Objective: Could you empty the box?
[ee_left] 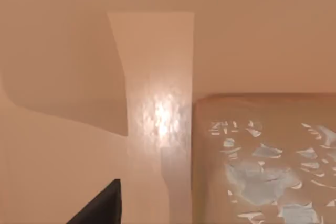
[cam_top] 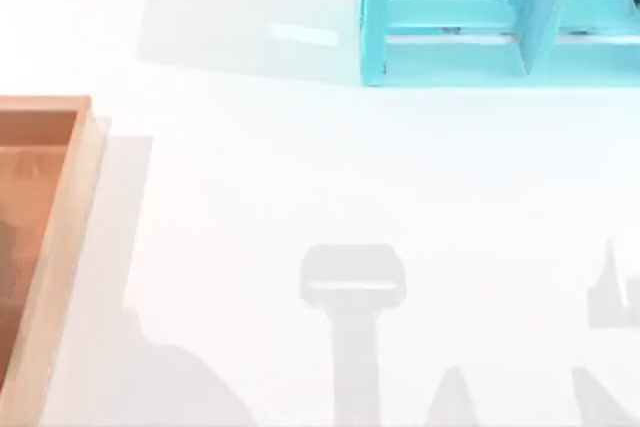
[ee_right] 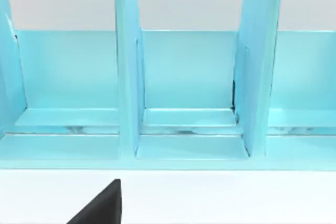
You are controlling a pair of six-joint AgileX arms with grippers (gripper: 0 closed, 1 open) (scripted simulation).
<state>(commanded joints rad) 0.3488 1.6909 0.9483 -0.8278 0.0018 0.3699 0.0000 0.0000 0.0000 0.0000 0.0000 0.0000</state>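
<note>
The box (cam_top: 62,247) lies at the table's left edge in the top view, cut off by the picture's side, with a light tan rim and a reddish-brown inside. The left wrist view looks closely at warm tan-orange surfaces like the box's inside, crossed by a paler glossy strip (ee_left: 157,114). Beside the strip lies a tan object (ee_left: 262,161) with a rounded edge and pale blue flaked patches. A dark part of my left gripper (ee_left: 100,208) shows near that strip. A dark part of my right gripper (ee_right: 100,205) hangs over the white table, facing the shelf.
A cyan shelf unit (cam_top: 450,47) with upright dividers stands at the back right; its compartments (ee_right: 186,77) face the right wrist camera. Grey arm shadows (cam_top: 352,287) fall on the white table along the front.
</note>
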